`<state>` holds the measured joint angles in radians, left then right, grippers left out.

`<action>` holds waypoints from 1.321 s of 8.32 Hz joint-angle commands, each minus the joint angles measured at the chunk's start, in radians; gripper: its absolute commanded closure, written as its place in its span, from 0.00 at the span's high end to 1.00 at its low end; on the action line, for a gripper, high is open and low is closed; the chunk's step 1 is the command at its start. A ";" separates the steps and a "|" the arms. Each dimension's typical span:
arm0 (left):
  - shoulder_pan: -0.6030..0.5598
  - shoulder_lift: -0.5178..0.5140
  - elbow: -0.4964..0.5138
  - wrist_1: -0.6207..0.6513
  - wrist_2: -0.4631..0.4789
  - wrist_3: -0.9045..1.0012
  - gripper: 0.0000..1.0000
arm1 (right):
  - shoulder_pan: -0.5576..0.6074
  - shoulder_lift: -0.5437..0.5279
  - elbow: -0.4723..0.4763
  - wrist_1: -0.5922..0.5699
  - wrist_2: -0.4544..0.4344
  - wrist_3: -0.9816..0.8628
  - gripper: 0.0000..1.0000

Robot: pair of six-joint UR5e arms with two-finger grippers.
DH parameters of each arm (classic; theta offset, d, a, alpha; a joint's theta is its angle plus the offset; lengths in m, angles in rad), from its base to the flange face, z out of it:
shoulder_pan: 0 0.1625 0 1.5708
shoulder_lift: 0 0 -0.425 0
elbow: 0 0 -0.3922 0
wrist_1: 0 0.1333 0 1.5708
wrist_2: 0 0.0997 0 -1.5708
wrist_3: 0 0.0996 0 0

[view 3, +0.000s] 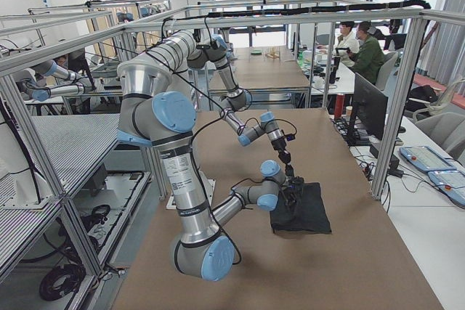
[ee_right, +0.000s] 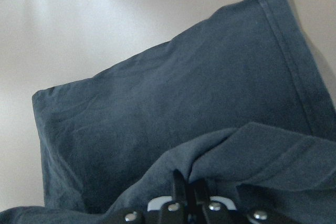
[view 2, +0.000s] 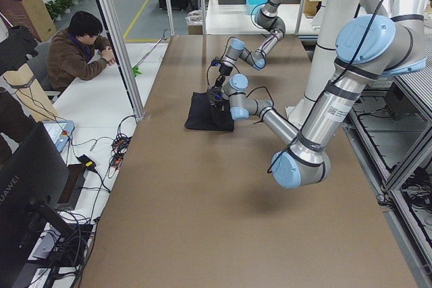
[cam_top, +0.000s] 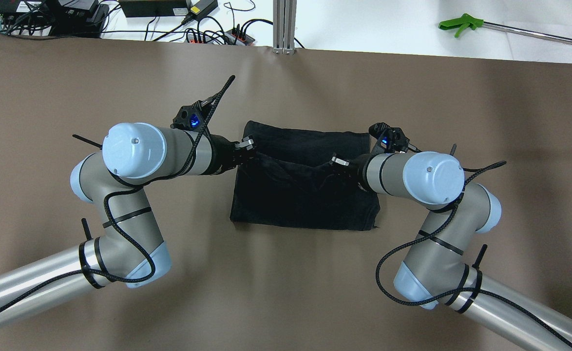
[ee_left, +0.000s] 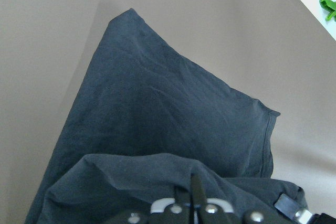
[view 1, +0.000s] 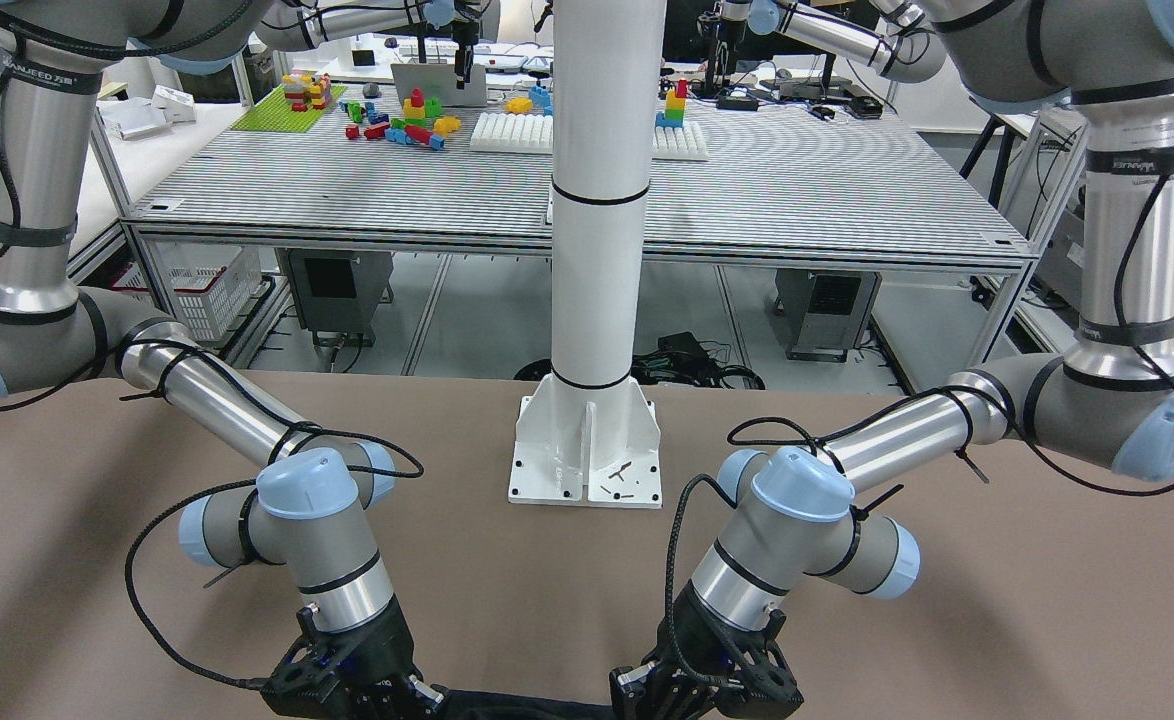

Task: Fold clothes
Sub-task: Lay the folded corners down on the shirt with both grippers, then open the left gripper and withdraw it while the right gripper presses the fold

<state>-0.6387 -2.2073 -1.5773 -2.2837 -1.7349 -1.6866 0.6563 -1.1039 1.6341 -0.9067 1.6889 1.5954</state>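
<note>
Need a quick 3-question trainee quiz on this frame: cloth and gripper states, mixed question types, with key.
1. True or false: the black rectangular soft fabric piece lies fully flat on the brown table.
2. Multiple choice: what does the left two-finger gripper hold? A nothing; B a bunched layer of the fabric; C a cable.
3. Fill in: the right two-finger gripper is ____ (open/shut) on the fabric.

Key: 1 false, a layer is lifted and bunched at both grippers; 2 B; 3 shut.
</note>
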 commanded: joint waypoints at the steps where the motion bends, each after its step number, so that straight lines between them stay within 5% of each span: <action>1: 0.001 0.001 0.002 -0.005 0.003 0.005 0.78 | 0.002 0.001 -0.011 0.000 -0.021 0.000 0.94; 2: -0.006 0.001 -0.001 -0.005 0.011 0.007 0.94 | 0.022 0.002 -0.013 0.000 -0.005 -0.005 0.94; 5: -0.079 0.004 0.002 0.001 -0.020 0.040 0.94 | 0.069 0.015 0.013 0.000 0.135 -0.026 0.94; 9: -0.177 0.056 0.002 0.001 -0.133 0.105 0.94 | -0.004 0.035 0.029 -0.073 0.118 -0.021 0.94; 11: -0.226 0.072 0.002 -0.002 -0.207 0.123 0.94 | -0.075 0.058 0.027 -0.139 0.020 -0.073 0.94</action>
<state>-0.8209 -2.1547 -1.5754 -2.2824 -1.8784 -1.5860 0.6461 -1.0670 1.6625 -0.9883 1.7850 1.5681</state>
